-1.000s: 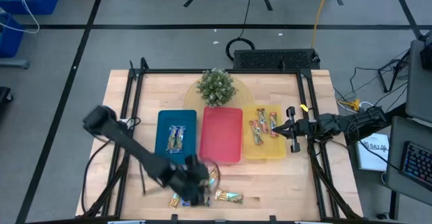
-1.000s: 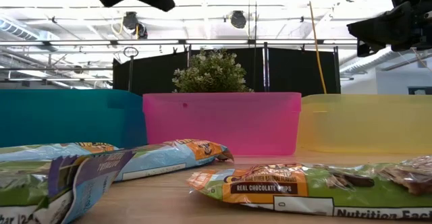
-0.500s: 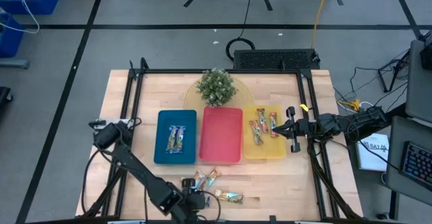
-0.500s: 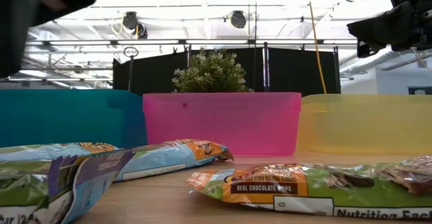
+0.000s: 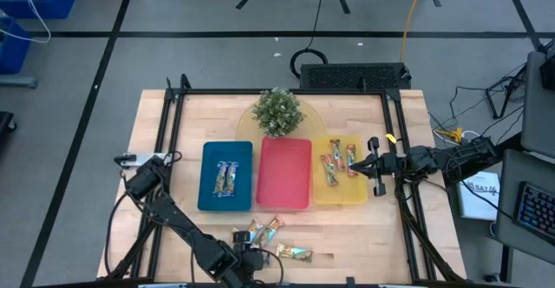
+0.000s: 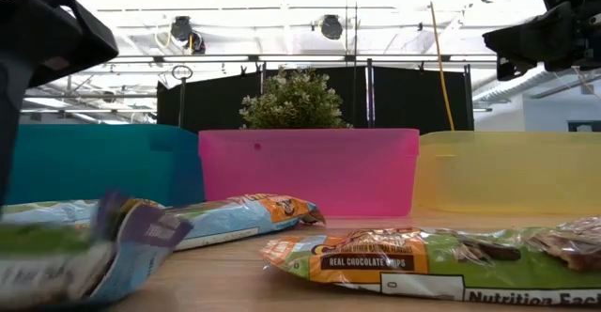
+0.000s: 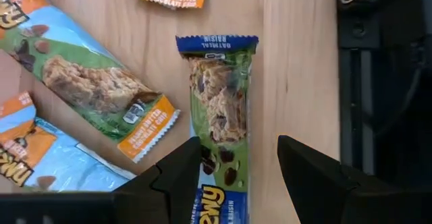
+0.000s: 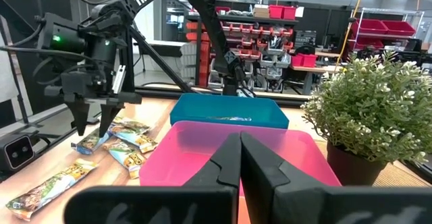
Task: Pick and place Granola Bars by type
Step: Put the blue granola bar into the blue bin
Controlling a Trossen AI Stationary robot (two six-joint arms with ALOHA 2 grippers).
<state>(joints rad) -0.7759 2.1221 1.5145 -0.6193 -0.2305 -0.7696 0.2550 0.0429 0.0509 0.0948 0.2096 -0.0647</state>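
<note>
Granola bars in shiny wrappers are partly sorted: two in the blue plastic tray [image 5: 227, 178], three in the yellow tray [image 5: 339, 184], several loose on the wooden table [image 5: 364, 236]. Left gripper [image 7: 234, 173] straddles a blue-ended bar [image 7: 221, 96], fingers spread, holding nothing; right gripper [image 5: 358, 164], closed and empty, waits beside the yellow tray.

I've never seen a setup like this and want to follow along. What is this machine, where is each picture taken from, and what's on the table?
It is a robot with two dark arms at a wooden table. One picture looks straight down, one sits at table height, and two come from cameras on the wrists. The left claw is open, its fingers either side of a blue-ended granola bar near the table's front edge, among other loose bars. The right claw waits shut over the yellow tray, which holds bars. The blue tray holds bars too; the red tray has none. A small plant stands behind.
</note>
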